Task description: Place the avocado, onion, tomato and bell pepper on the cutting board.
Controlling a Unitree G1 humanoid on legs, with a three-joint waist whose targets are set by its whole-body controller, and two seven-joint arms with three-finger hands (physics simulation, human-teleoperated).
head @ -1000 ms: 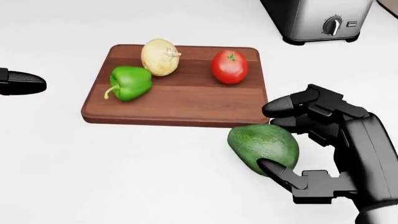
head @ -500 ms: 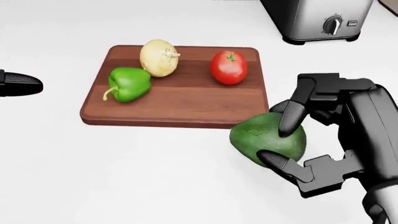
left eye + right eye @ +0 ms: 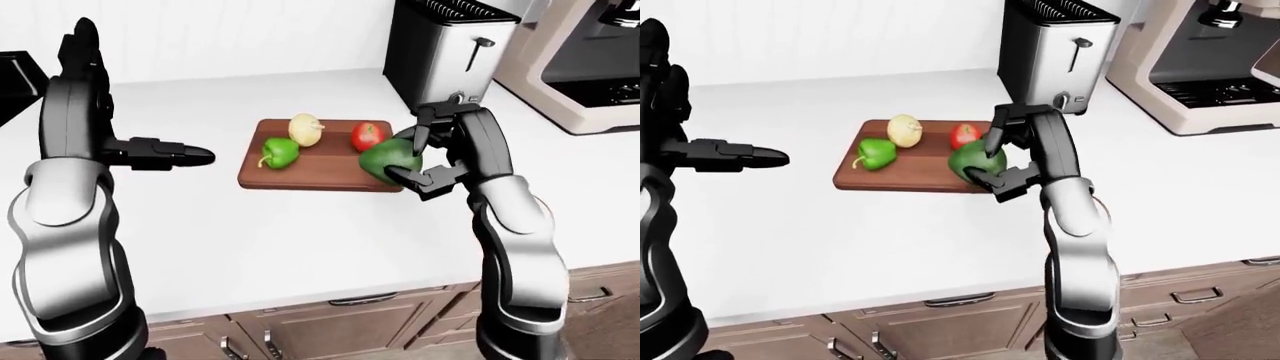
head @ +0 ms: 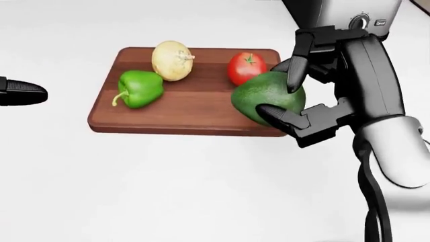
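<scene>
Right hand (image 4: 286, 96): closed round the avocado, one finger (image 4: 296, 75) over its top, another (image 4: 272, 115) under its lower side; raised above the right end of the cutting board.
Avocado (image 4: 265, 98): gripped in the right hand, held clear of the surface, overlapping the board's lower right corner in the head view, just below the tomato.
Left hand (image 3: 165, 154): fingers spread and extended, gripping nothing; held above the surface toward its left edge, well apart from the board.
Cutting board (image 4: 195, 113): brown wood, flat on the white surface (image 4: 168, 186), near the middle, long sides parallel to the surface's near edge.
Bell pepper (image 4: 139, 89): green, on the left part of the board, stem pointing toward the lower left in the head view.
Onion (image 4: 171, 61): pale yellow, on the board's top edge in the head view, just beside the bell pepper; touching or not, cannot tell.
Tomato (image 4: 243, 66): red, on the upper right part of the board, apart from the onion.
Toaster (image 3: 445, 56): steel, upright toward the surface's wall edge, above and right of the board in the left-eye view.
Coffee machine (image 3: 1195, 60): beige, toward the right edge of the surface, beside the toaster.
Cabinet fronts (image 3: 330, 322): brown, with metal handles, below the surface's near edge.
</scene>
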